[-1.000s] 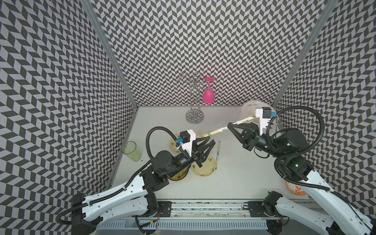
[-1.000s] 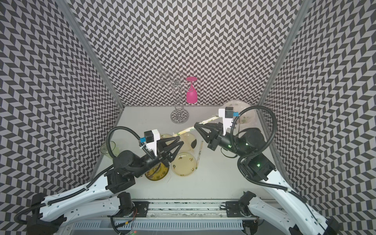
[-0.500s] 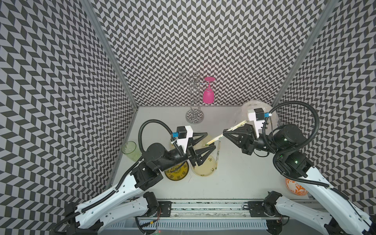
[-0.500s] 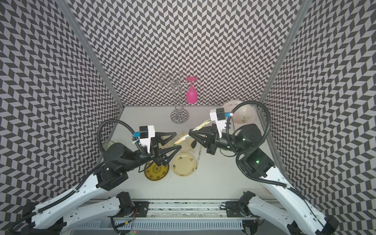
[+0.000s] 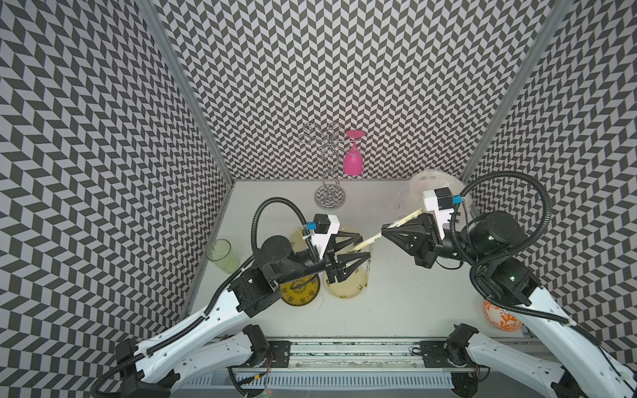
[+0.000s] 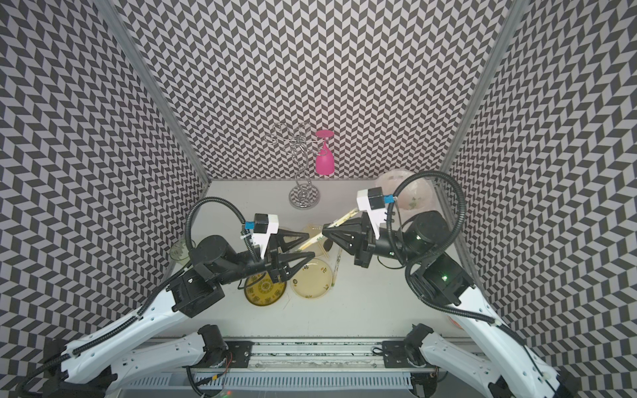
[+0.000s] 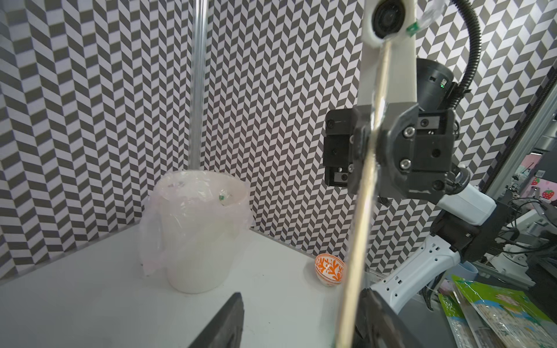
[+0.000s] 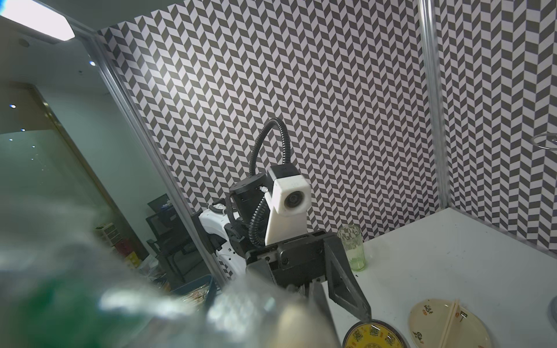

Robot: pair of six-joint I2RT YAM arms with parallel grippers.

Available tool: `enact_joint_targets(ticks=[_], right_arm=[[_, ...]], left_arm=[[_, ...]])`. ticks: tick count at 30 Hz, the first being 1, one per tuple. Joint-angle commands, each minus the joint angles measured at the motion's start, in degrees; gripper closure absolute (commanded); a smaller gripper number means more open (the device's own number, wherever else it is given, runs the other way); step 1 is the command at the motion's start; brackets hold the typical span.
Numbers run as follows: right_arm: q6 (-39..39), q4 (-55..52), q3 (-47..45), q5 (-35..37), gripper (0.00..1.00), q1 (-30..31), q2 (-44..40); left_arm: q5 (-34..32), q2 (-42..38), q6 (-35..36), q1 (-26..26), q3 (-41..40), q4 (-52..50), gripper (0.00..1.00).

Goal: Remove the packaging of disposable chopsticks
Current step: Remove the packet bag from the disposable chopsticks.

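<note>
Right gripper (image 5: 384, 231): clamped on packaging (image 5: 408, 218), raised above bench (image 5: 396, 310); chopsticks (image 5: 368, 240) jut from its tips. Left gripper (image 5: 362, 246): jaws apart, straddling the chopsticks' free end; contact unclear. Beneath it: plates (image 5: 344, 295). Behind right gripper: bin (image 5: 422, 179).

packaging (image 8: 126, 301): blurred near lens | orange bowl (image 5: 498, 318): half hidden behind right arm (image 5: 579, 348)

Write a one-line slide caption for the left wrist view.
Right gripper shut on chopsticks that reach toward the camera; behind, a bag-lined bin and an orange bowl sit on the table.
</note>
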Motion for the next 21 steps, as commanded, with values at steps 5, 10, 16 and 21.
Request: enact_joint_targets(ticks=[5, 10, 16, 21], right_arm=[[-2.03, -0.79, 2.73, -4.80, 1.00, 0.08, 1.42], [-2.85, -2.38, 3.94, -7.06, 1.00, 0.18, 2.76], [-6.61, -8.03, 6.97, -8.35, 1.00, 0.17, 4.24], [-5.71, -7.16, 4.89, -9.76, 1.00, 1.35, 5.12]], left_arm=[[7.06, -2.34, -0.46, 4.12, 0.95, -0.99, 0.43], [12.73, 2.67, 0.12, 4.26, 4.28, -1.82, 0.62], [16.73, 5.83, 2.17, 4.43, 7.41, -5.29, 0.78], [18.79, 7.04, 0.94, 4.57, 8.65, -3.63, 1.00]])
